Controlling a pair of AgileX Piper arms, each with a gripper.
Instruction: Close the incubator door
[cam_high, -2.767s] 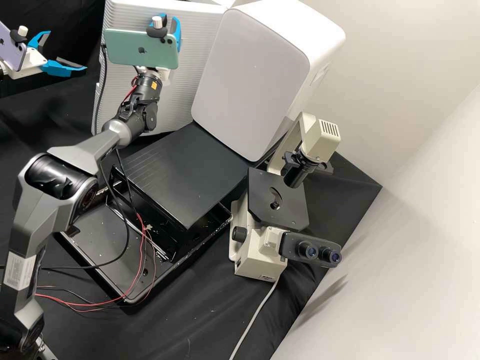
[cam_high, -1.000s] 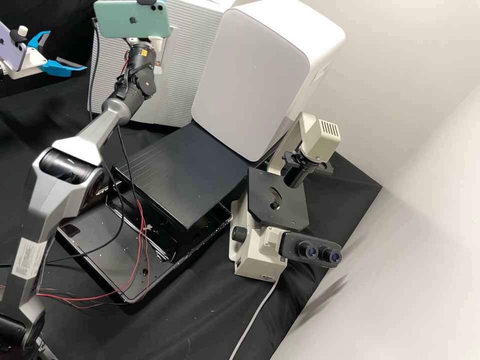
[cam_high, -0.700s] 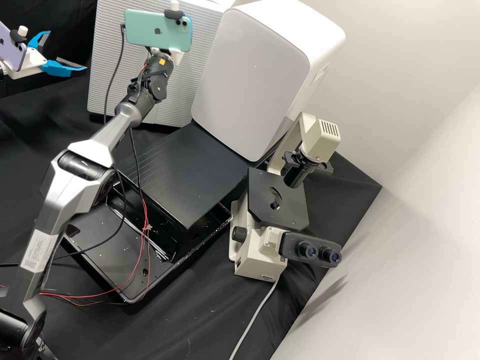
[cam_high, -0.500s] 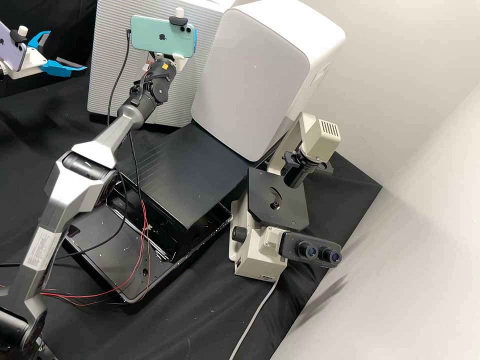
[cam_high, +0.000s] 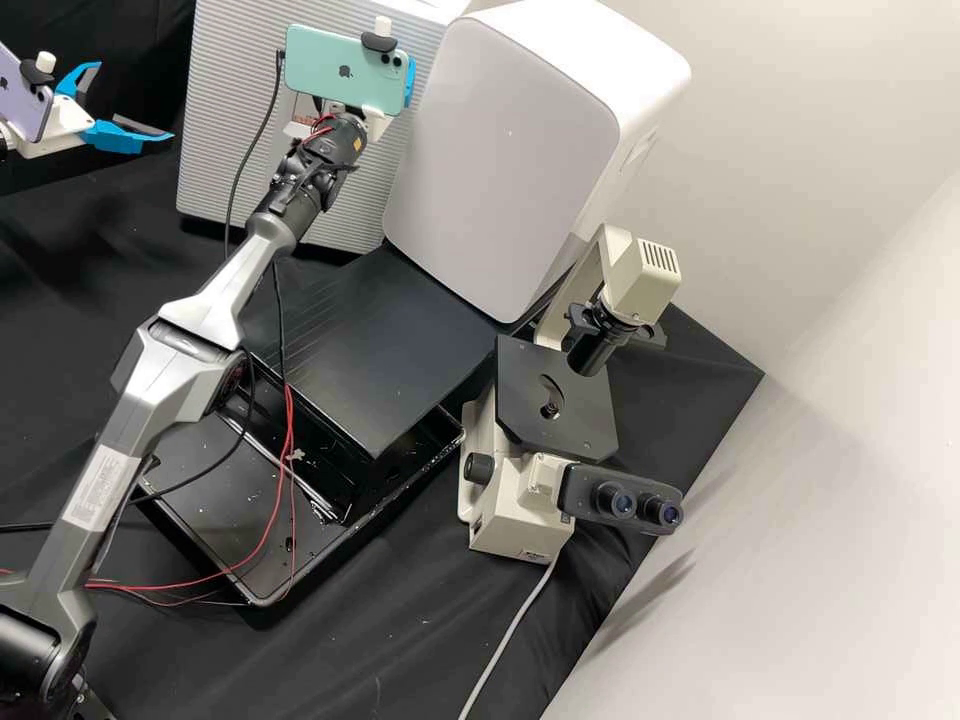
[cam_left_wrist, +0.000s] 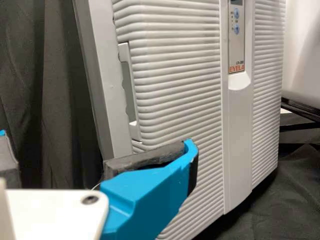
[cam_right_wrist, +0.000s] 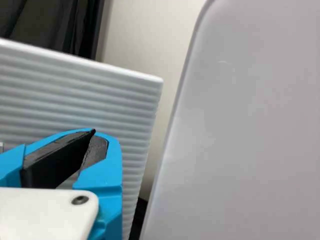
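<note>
In the high view, my left gripper (cam_high: 136, 100) stands open at the far left; the left wrist view shows the left gripper (cam_left_wrist: 100, 150) spread before the ridged incubator door (cam_left_wrist: 177, 75). That door (cam_high: 235, 170) lies close against the grey incubator body (cam_left_wrist: 97, 65); whether it is fully flush I cannot tell. My right gripper (cam_high: 410, 85), partly behind the teal phone, is in front of the door's upper right part. In the right wrist view, the right gripper (cam_right_wrist: 93, 134) is shut with its tips together and nothing held, with the ridged door (cam_right_wrist: 75, 95) beyond.
A large white box (cam_high: 510, 150) stands close to the right of the incubator. Before it lies a dark panel (cam_high: 370, 340) over a black tray (cam_high: 205, 555). A microscope (cam_high: 555, 410) stands farther right. Loose cables hang from the right arm.
The door has swung back toward the incubator since the earliest frame. My right gripper first rose and then came down and to the right. The left gripper has stayed put.
</note>
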